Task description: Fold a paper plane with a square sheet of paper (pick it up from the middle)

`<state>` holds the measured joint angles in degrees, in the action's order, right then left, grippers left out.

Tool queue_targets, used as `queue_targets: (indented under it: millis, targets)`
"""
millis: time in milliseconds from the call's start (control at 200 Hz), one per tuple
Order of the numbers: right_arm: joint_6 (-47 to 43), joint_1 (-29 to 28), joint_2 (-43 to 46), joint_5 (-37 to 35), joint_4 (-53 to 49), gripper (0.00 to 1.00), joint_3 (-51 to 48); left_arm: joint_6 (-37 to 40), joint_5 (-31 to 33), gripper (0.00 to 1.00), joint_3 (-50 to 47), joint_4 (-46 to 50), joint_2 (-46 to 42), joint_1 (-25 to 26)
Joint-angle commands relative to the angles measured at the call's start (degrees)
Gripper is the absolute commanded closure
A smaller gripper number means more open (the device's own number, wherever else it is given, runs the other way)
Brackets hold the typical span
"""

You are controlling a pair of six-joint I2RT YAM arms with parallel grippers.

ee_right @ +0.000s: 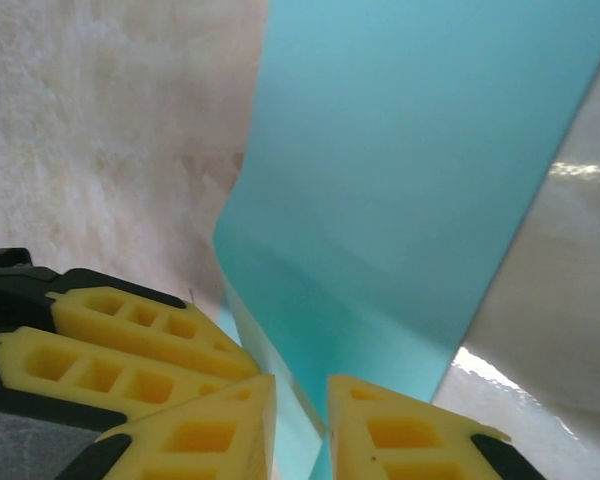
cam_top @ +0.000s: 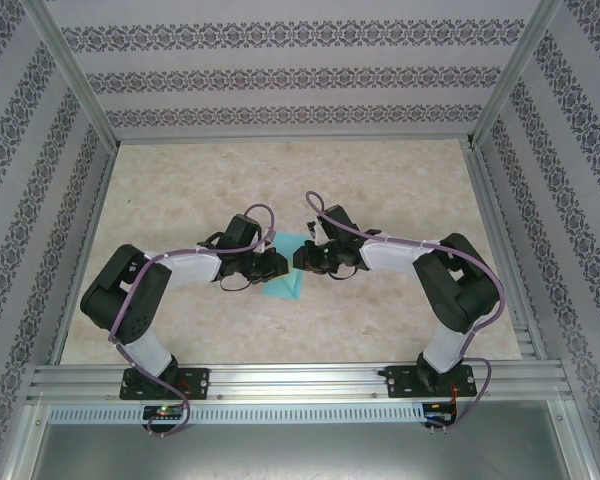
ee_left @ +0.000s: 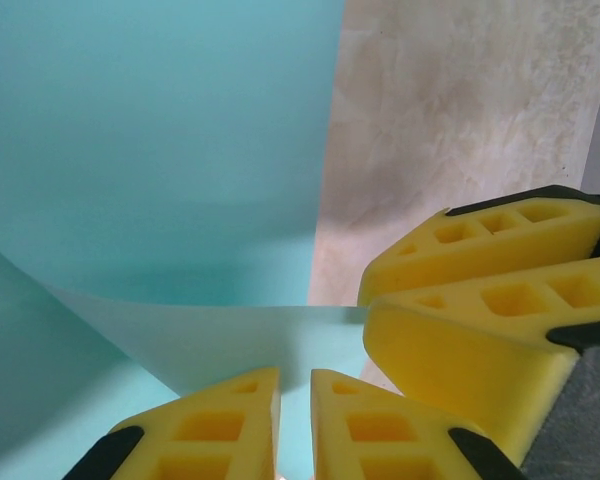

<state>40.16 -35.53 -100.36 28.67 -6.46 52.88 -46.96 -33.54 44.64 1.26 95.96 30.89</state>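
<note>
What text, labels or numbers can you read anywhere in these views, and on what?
No readable text in any view.
square sheet of paper: plain turquoise, no print.
patterned walls: ornament only, no letters.
small boards at the arm bases: any markings are too small to read.

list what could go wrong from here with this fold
1. The left gripper and right gripper are both still open at the square sheet of paper almost side by side, so either could nudge it out of place.
2. The sheet bows up in a curl instead of lying flat, so a crease may land crooked.
3. The two grippers' yellow fingers sit very close and could bump.
</note>
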Motion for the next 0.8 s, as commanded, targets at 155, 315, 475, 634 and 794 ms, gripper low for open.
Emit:
queue_targets:
  millis: [155,315,475,634,794]
  targets:
    - [0.24,-0.43,-0.47,1.37,2.74,0.92,-1.31,-0.01,-0.99,0.83,-0.72,-2.67,-0.5,0.59]
    - [-0.9,0.09,-0.45,-1.52,0.97,0.96,-1.2,-0.14,-1.06,0.83,-0.41,-3.01,-0.78,0.58]
    - [-2.44,0.64,-0.93,-2.84,-0.25,0.97,-0.96,0.1,-1.59,0.83,-0.16,-3.44,-0.78,0.6]
    - [-4.2,0.73,-2.16,-3.45,-1.44,0.97,0.39,0.3,-2.74,0.83,0.72,-3.84,0.56,0.63]
    - [-4.78,1.04,-3.39,-4.05,-1.98,0.97,1.24,0.44,-3.7,0.82,1.15,-4.35,2.15,0.63]
